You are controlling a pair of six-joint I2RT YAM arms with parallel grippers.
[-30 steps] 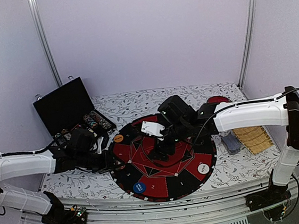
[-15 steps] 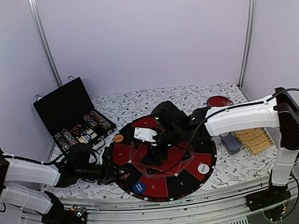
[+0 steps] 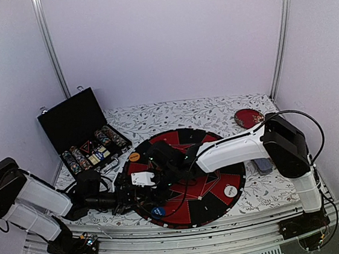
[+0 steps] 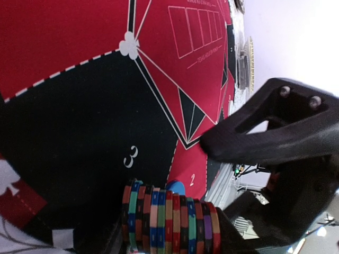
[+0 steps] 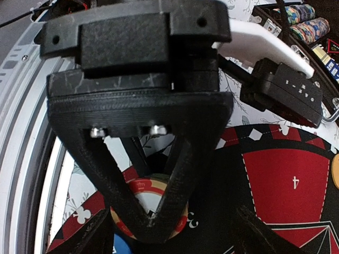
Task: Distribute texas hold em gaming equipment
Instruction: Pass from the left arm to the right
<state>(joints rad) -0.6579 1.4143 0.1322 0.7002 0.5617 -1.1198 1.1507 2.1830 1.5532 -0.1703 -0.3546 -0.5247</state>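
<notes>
A row of striped poker chips (image 4: 169,218) is seen at the bottom of the left wrist view, pressed face to face and clamped by its two end faces in the left pincer (image 3: 127,196). It is held just above the black "3" segment (image 4: 130,157) of the round red and black game mat (image 3: 214,177). A blue button disc (image 4: 175,186) shows just behind the row.

The right pincer (image 5: 175,235) is seen with its jaws spread wide, hanging close over the left one in the lower left part of the mat. Nothing is held in it. In its own view the round face of the end chip (image 5: 139,198) is glimpsed behind the left pincer's dark finger.

The chips are judged to be hard, smooth and fairly dense, so that a row of them is heavy for its size. Such a row is stiff only while it is squeezed along its axis. Should the pressure be eased, the middle chips could buckle out and scatter. A few chips are probably best taken from one end, pinched across their rims, or the row is set down flat on the mat before it is released. More chips are stored in the open black case (image 3: 75,122) at the upper left.
</notes>
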